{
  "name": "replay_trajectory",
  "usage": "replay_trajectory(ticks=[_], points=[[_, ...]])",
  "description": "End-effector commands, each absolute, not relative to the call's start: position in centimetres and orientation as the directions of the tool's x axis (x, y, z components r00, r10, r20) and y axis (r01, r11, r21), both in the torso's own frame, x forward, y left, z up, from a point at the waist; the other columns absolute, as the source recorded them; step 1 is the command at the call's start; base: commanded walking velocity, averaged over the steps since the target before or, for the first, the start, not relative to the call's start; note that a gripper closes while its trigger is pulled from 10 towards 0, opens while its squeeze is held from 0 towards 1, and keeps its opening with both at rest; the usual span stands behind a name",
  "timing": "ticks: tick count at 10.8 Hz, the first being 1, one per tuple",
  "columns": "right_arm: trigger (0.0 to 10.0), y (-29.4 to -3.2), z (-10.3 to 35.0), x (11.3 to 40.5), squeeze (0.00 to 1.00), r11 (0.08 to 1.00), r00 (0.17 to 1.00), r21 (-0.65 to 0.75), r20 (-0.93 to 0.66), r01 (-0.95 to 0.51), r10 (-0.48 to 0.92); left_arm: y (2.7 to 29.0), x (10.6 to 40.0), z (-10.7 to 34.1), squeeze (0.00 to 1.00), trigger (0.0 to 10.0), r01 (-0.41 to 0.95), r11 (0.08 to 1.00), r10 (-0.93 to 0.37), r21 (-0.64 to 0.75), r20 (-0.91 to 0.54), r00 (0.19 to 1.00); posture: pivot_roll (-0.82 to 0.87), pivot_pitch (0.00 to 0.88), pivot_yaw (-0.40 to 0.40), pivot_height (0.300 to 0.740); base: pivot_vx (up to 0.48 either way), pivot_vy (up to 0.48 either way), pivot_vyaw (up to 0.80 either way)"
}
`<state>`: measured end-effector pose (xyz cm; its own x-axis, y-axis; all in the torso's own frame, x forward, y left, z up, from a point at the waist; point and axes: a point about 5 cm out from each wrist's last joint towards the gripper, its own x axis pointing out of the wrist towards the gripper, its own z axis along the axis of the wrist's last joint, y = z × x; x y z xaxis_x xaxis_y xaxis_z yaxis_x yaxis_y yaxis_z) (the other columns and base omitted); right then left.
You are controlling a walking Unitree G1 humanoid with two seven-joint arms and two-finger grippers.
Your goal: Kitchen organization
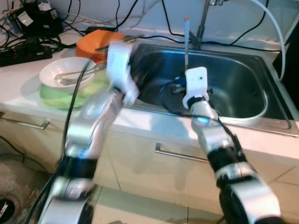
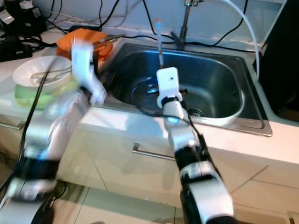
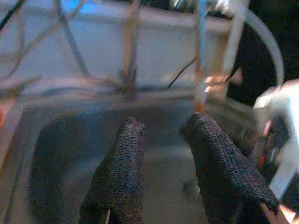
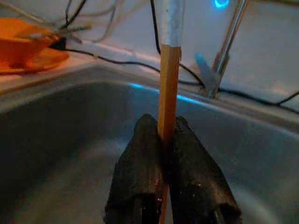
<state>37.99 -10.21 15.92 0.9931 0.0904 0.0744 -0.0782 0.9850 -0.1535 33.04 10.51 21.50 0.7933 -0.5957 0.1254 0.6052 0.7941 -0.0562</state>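
Observation:
My right gripper [image 4: 163, 125] is shut on a thin wooden stick [image 4: 169, 79] with a pale upper end. It holds the stick [image 1: 186, 42] upright over the steel sink [image 1: 243, 93], roughly mid-basin. The right wrist [image 1: 196, 86] sits just inside the sink's front rim. My left arm [image 1: 119, 60] is blurred and reaches over the sink's left rim. In the left wrist view the left gripper [image 3: 166, 126] is open above the basin with nothing between its fingers [image 3: 128, 154].
A white bowl [image 1: 67, 72] holding metal utensils is stacked on a green plate [image 1: 58, 95] on the counter at left. An orange bowl [image 1: 93, 42] sits behind it. The faucet [image 1: 203, 23], cables and a power strip [image 1: 23, 52] line the back. Drawer handles [image 1: 180, 154] are below.

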Motion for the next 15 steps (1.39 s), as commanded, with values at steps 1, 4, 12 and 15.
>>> replay_trajectory(ticks=[1, 4, 12, 15], points=[[10.0, -10.3, 15.9, 38.4, 0.00, 0.986, 0.996, -0.153, 0.046, -0.074, 0.082, 10.4, 32.7, 21.5, 0.00, 10.0, 0.623, 0.782, -0.619, -0.018, 0.102, 0.779, -0.08, 0.000, -0.006, 0.740, 0.000, 0.000, 0.00], [10.0, -11.0, 14.9, 39.4, 0.00, 0.989, 0.995, -0.140, -0.087, -0.055, 0.043, 11.7, 31.5, 18.7, 0.00, 10.0, 0.618, 0.786, -0.616, 0.039, -0.047, 0.786, -0.06, 0.000, -0.017, 0.740, 0.000, 0.000, 0.00], [10.0, -11.9, 12.8, 39.3, 0.83, 0.998, 0.969, -0.068, -0.245, 0.012, -0.029, 11.1, 29.6, 16.2, 0.00, 10.0, 0.692, 0.722, -0.677, 0.005, -0.207, 0.707, -0.03, 0.004, -0.030, 0.740, 0.000, 0.000, 0.00], [10.0, -11.4, 12.8, 39.3, 0.00, 0.997, 0.970, -0.076, -0.242, -0.008, -0.010, 10.8, 29.5, 16.1, 0.00, 10.0, 0.697, 0.717, -0.681, 0.004, -0.208, 0.702, -0.03, 0.000, -0.034, 0.740, 0.000, 0.000, 0.00]])
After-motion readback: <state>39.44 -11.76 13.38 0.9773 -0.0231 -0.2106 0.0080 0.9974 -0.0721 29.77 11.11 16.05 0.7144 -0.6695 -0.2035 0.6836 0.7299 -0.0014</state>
